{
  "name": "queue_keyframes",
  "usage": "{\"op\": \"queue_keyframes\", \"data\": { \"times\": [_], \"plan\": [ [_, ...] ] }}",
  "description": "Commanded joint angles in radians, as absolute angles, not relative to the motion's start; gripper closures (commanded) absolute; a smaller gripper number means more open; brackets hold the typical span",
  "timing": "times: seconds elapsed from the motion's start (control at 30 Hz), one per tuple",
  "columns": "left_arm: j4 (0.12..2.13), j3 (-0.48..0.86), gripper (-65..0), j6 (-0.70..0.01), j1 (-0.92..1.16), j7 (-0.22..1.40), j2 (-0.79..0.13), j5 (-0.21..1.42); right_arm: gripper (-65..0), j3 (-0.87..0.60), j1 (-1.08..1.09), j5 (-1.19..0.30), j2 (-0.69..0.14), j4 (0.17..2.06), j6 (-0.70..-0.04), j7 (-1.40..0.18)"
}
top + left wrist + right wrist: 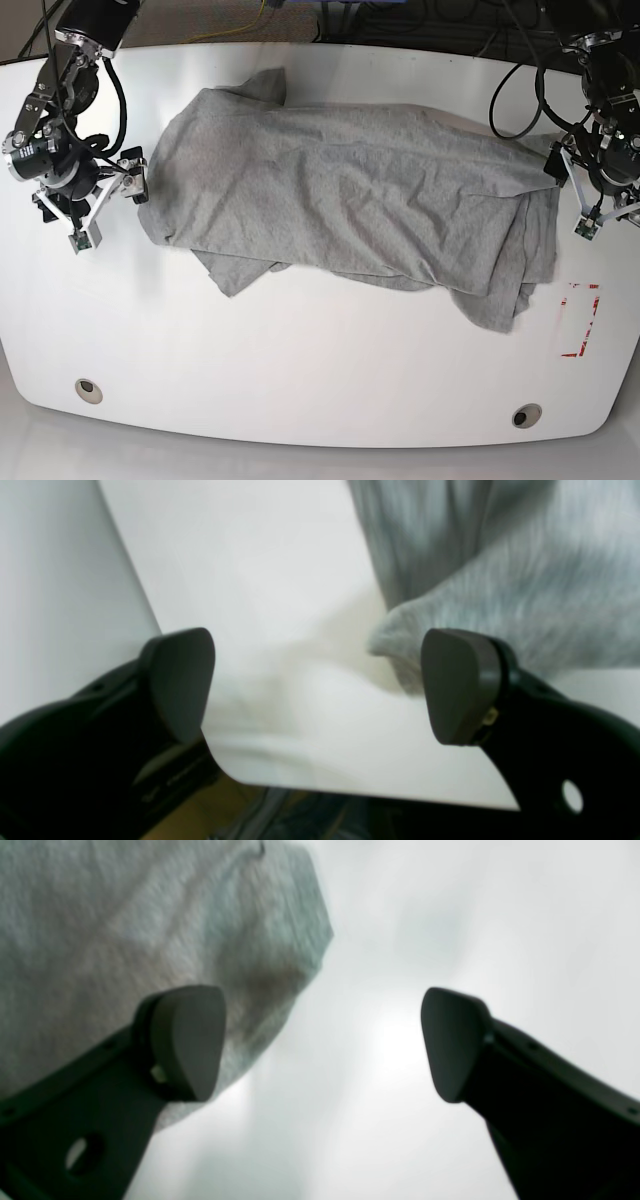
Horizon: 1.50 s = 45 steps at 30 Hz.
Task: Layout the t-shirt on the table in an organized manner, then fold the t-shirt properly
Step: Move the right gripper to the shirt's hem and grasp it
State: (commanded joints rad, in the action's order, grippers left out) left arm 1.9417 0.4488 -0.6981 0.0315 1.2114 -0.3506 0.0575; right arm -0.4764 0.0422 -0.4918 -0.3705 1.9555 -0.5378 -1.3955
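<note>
The heather-grey t-shirt lies spread and wrinkled across the white table, with folds doubled over at its lower right. My left gripper is open over bare table. A bulge of the t-shirt sits just beyond its right finger. In the base view the left gripper hovers at the shirt's right edge. My right gripper is open too, holding nothing, with the t-shirt behind its left finger. In the base view the right gripper sits at the shirt's left edge.
A red dashed rectangle mark lies on the table near the shirt's lower right corner. Two round grey grommets sit near the front edge. The table's edge runs close beside the left gripper. Cables trail behind the back edge.
</note>
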Motion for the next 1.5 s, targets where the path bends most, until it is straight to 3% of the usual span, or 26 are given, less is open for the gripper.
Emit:
{"op": "queue_keyframes", "data": {
  "times": [0.37,0.57,1.0,1.5],
  "plan": [
    [1.942,0.456,-63.6,-0.698,-0.071,1.211,-0.355,0.054,-59.2,-0.452,0.203,-0.492,-0.371,1.765,-0.538,-1.394],
    [1.936,0.529,-63.6,-0.698,-0.142,1.205,-0.349,0.051,-59.2,-0.414,0.278,-0.492,-0.363,1.667,-0.538,-1.345],
    [1.908,0.516,-63.6,-0.698,-0.231,0.866,-0.243,0.050,-59.2,-0.252,0.503,-0.493,-0.305,1.257,-0.544,-1.079],
    [1.883,0.461,-63.6,-0.698,-0.208,0.812,-0.243,0.048,-59.3,-0.045,0.616,-0.493,-0.305,0.826,-0.547,-0.766]
  ]
}}
